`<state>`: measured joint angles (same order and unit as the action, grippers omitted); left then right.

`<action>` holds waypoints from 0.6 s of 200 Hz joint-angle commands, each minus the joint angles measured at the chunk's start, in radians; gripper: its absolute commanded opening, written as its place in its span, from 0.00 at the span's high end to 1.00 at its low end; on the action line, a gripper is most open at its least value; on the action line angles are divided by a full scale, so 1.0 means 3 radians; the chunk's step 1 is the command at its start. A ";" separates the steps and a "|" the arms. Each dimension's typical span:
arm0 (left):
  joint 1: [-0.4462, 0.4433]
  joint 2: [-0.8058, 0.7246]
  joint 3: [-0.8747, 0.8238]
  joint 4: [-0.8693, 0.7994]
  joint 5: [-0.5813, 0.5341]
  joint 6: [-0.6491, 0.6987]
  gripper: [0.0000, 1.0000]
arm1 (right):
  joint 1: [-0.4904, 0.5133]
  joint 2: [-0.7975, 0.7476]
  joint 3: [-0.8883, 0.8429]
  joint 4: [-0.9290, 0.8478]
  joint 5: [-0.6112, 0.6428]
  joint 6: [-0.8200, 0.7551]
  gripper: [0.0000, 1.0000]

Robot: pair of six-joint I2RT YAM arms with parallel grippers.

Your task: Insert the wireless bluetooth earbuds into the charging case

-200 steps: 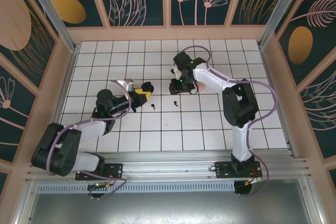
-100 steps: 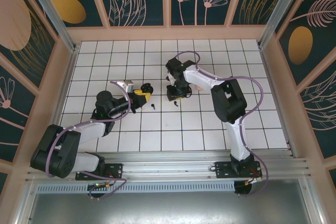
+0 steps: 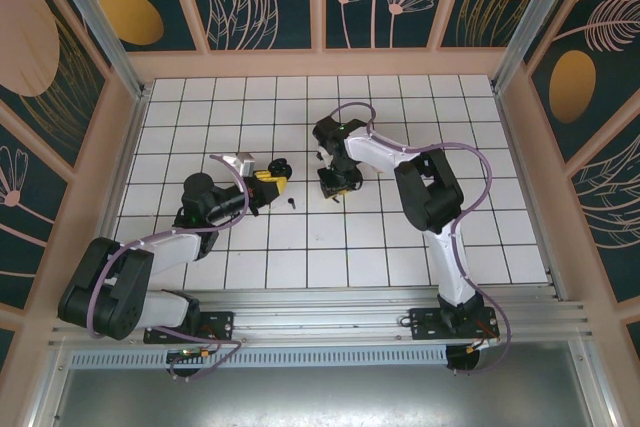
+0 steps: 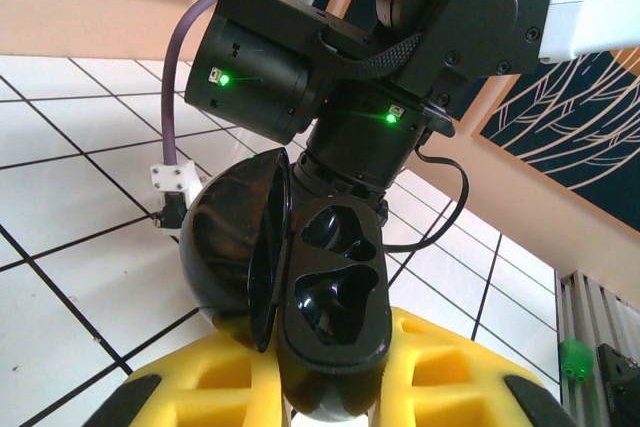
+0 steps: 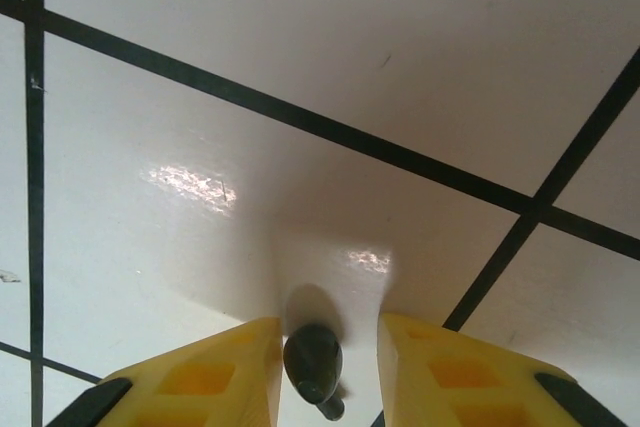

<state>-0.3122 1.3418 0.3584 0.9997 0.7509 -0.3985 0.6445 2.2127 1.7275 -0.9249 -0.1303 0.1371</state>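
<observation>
While the black earbud (image 5: 313,362) lies on the white tile, we see the right gripper (image 5: 328,347) straddling it, jaws narrow, a sliver of gap on one side, so it's not pinched yet. That arm has just come down over the earbud, closing as it came. The case sits well apart, lid back, both wells empty, clamped in the left gripper (image 4: 330,392). A second black bud (image 3: 291,203) waits near the case. The pick looks imminent; insertion follows.
</observation>
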 commanded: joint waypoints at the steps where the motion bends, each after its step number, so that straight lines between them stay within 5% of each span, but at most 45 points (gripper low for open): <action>1: 0.0019 -0.0035 -0.0021 0.0145 0.0010 0.0004 0.84 | 0.0039 0.0095 0.0128 -0.0052 0.0072 0.0031 0.71; 120: 0.0019 -0.0046 0.0007 0.0061 0.0014 0.0030 0.84 | 0.0045 0.0126 0.0158 -0.0142 0.0125 0.0150 0.73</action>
<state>-0.3122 1.3415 0.3584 0.9989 0.7509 -0.3981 0.6472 2.2303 1.7508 -0.9291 -0.1158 0.1509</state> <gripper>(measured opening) 0.179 0.258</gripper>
